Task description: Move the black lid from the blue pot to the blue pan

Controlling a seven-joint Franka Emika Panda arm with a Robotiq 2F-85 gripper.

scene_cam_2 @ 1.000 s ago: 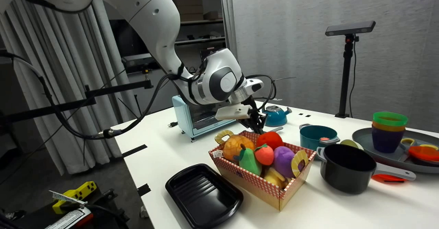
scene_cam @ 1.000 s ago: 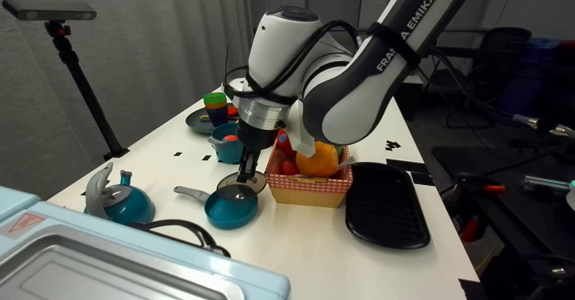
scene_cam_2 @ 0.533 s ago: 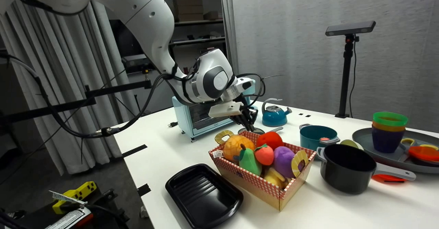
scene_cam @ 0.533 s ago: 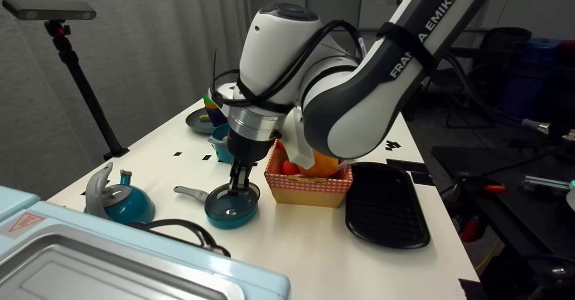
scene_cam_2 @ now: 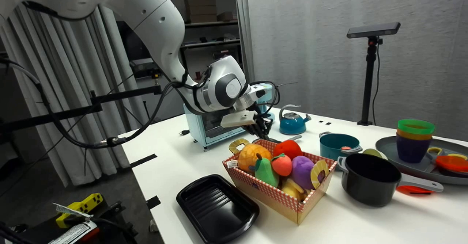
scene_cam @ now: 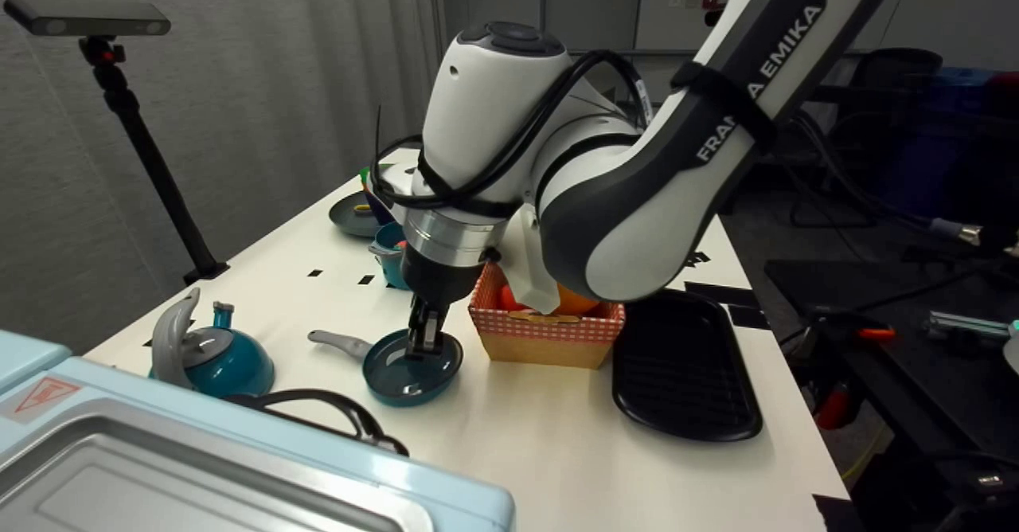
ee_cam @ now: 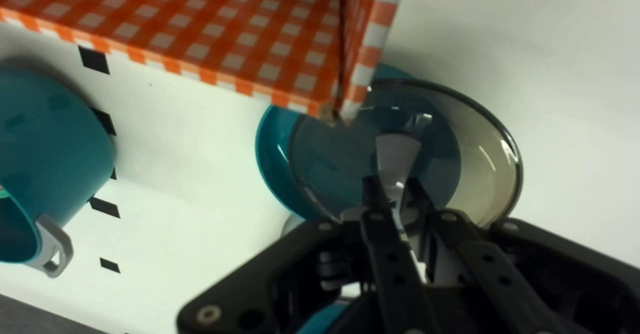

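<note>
The black lid point(scene_cam: 396, 366), smoky and see-through with a dark rim, is over the blue pan point(scene_cam: 404, 398) at about rim height. In the wrist view the lid point(ee_cam: 487, 184) sits off-centre, overhanging one side of the pan point(ee_cam: 272, 161); whether it rests on the rim I cannot tell. My gripper point(scene_cam: 423, 350) points down at the lid's middle, fingers closed around its knob, as the wrist view shows point(ee_cam: 397, 189). The blue pot point(scene_cam: 388, 265) stands apart with no lid on it; it also shows in an exterior view point(scene_cam_2: 331, 147). There the basket hides most of the pan.
A checked basket point(scene_cam: 549, 329) of toy fruit stands close beside the pan, its corner point(ee_cam: 345, 89) near the lid. A black oblong tray point(scene_cam: 685, 373), a blue kettle point(scene_cam: 231, 361) and a light-blue oven point(scene_cam: 446, 488) surround it. A black pot point(scene_cam_2: 369, 185) stands by the blue pot.
The gripper has carried the lid down and toward the pan. A second ago it hung above and beyond the pan; now it is level with the pan's rim. The pan has not moved.
</note>
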